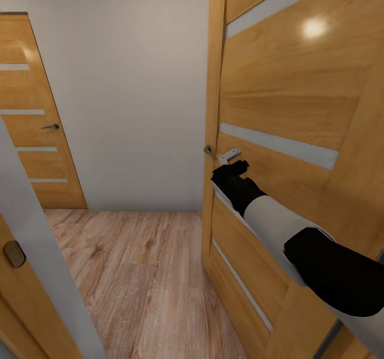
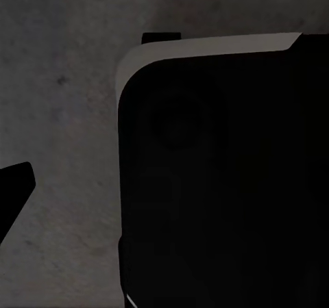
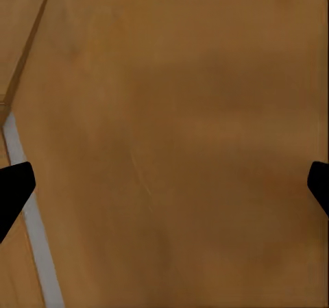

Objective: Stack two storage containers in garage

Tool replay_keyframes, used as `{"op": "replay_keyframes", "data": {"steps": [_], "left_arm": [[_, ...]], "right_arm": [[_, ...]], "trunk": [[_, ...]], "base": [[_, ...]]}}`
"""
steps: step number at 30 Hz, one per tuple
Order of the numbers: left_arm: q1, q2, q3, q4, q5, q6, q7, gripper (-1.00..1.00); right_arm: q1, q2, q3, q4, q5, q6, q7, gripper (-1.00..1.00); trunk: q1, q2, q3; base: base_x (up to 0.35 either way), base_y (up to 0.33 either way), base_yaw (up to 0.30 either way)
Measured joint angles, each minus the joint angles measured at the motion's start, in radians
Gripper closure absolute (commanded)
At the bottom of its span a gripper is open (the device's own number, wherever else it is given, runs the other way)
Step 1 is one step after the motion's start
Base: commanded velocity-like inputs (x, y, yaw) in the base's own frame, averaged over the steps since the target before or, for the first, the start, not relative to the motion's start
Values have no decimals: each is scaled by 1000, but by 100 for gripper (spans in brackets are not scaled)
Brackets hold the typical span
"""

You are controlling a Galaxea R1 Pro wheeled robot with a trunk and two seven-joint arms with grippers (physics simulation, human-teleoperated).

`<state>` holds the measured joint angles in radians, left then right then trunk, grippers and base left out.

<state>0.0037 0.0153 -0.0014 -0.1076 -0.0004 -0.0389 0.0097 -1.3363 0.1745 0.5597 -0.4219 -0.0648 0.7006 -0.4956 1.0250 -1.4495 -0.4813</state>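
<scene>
Your right arm point(image 1: 298, 242) reaches forward to the honey-wood door point(image 1: 298, 92) that stands at the right of the head view. The right gripper point(image 1: 234, 175) is at the face of this door, just beside its small dark handle point(image 1: 209, 151) near the door's edge. If it touches the wood or the handle, you cannot tell from the head view. In the right wrist view the two fingertips point(image 3: 14, 188) show at the opposite edges of the picture, so the jaws stand wide apart, with nothing between them. In front of them is only the wood panel and one pale frosted strip point(image 3: 34, 239).

The door has pale frosted strips across it, and a bright light spot shines on its upper part. Past its edge you see a plain grey-white wall point(image 1: 133, 92) and a light wood-plank floor point(image 1: 144, 274). A second door point(image 1: 32, 119) of the same wood stands at the far left, closed, with a dark lever handle. At the near left a grey door frame point(image 1: 37, 252) cuts across the corner.

The left wrist view shows a dark mottled grey surface point(image 2: 62, 116) and a big black body part with a pale edge point(image 2: 219, 185). One dark fingertip point(image 2: 14, 191) comes in at the side; the state of the left jaws I cannot tell.

The two storage containers are not to be seen at this moment.
</scene>
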Motion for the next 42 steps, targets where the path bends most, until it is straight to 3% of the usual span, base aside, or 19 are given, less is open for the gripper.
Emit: {"op": "replay_keyframes", "data": {"steps": [6,13,17,22,42], "left_arm": [[0,0,0,0,0,0,0,-100],[0,0,0,0,0,0,1,-100],[-1,0,0,0,0,1,1,-100],[0,0,0,0,0,0,1,-100],[0,2,3,0,3,1,1,-100]], "right_arm": [[1,0,-1,-120,-18,16,11,-100],[19,0,0,-222,-157,22,91,-100],[35,0,0,-240,-198,15,183,-100],[39,0,-2,-245,-208,13,238,-100],[44,0,-1,-245,-211,9,255,-100]], "trunk": [[0,0,0],[0,0,0],[0,0,0],[0,0,0],[0,0,0]], "base": [[0,0,0],[0,0,0],[0,0,0],[0,0,0],[26,0,0]]}}
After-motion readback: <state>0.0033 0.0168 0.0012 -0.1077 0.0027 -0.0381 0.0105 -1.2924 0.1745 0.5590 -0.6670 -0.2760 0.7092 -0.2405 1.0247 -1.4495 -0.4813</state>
